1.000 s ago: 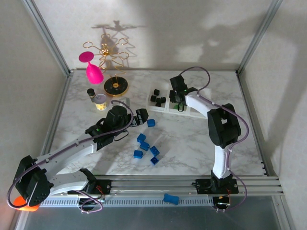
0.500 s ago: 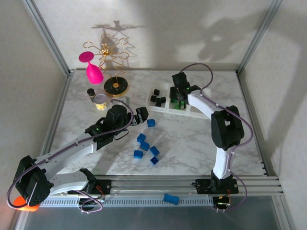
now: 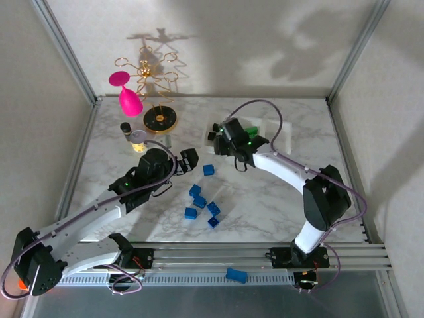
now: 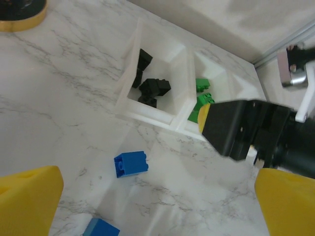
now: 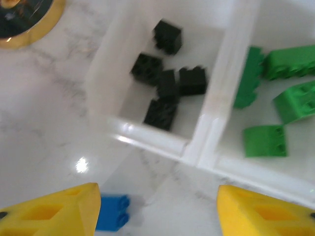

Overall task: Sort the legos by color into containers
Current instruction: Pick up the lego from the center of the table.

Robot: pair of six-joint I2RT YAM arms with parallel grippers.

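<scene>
- Toward the far side of the marble worktop lies a white translucent tray of three joined compartments. The right arm covers much of it in the overhead view.
- Five black legos lie loose in the tray's end compartment, the one nearest the gold stand base.
- About four green legos lie in the middle compartment, just across the dividing wall from the black ones.
- The third compartment is partly hidden behind the right arm in the left wrist view, so what it holds cannot be told.
- The right end effector hovers just in front of the tray, roughly in line with the wall between the black and green compartments. Its yellow fingers are spread wide with nothing between them.
- A lone blue lego lies on the worktop just beside one of those fingers.
- The left end effector hangs over bare marble on the near side of the tray, its yellow pads far apart and nothing pinched.
- A loose cluster of five blue legos lies on the open worktop between the two arms, well apart from the tray.
- One more blue brick lies off the marble, on the metal rail at the near edge.
- At the far left stand a pink goblet, a gold wire stand, a small round jar and a dark little bottle.
- Any print on the jar or bottle is too small to read.
</scene>
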